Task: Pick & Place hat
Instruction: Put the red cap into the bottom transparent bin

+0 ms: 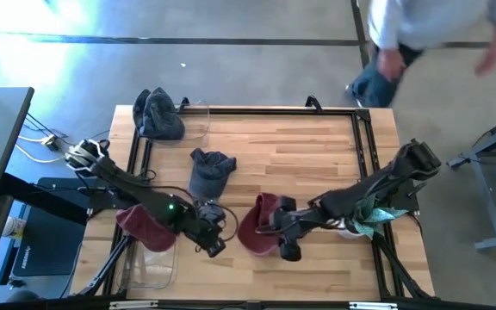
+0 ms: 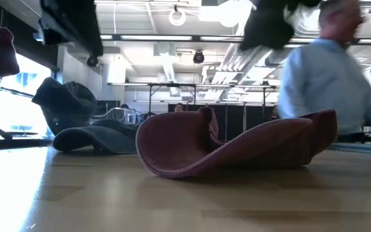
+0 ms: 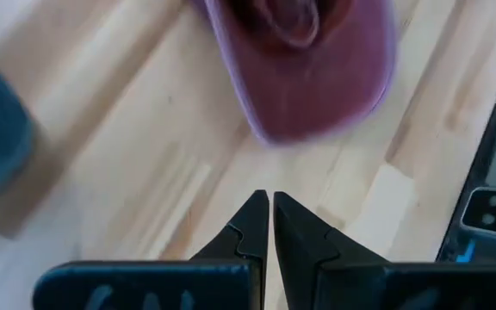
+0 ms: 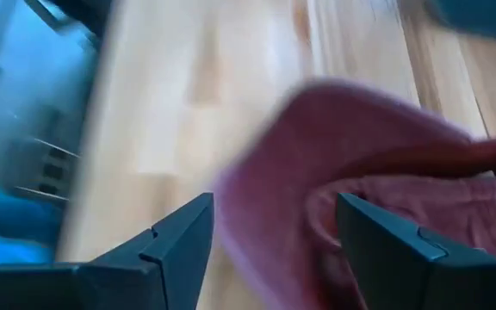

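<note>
A maroon hat [image 1: 259, 226] [image 2: 237, 149] lies upside down on the wooden table, its brim resting on the wood. My right gripper [image 1: 288, 250] [image 4: 274, 237] hovers open above the hat's near edge [image 4: 351, 172] and shows high over it in the low view [image 2: 269, 26]. My left gripper [image 1: 216, 245] [image 3: 270, 217] is shut, just left of that hat [image 3: 308, 69], above bare wood. A grey-blue hat [image 1: 209, 172] [image 2: 89, 136] lies farther back.
A second maroon hat [image 1: 143, 228] sits in a clear bin at the near left. A dark blue hat [image 1: 158, 114] sits by a clear container at the far left corner. A teal thing [image 1: 373, 215] lies under the right arm. A person [image 2: 327, 77] moves behind the table.
</note>
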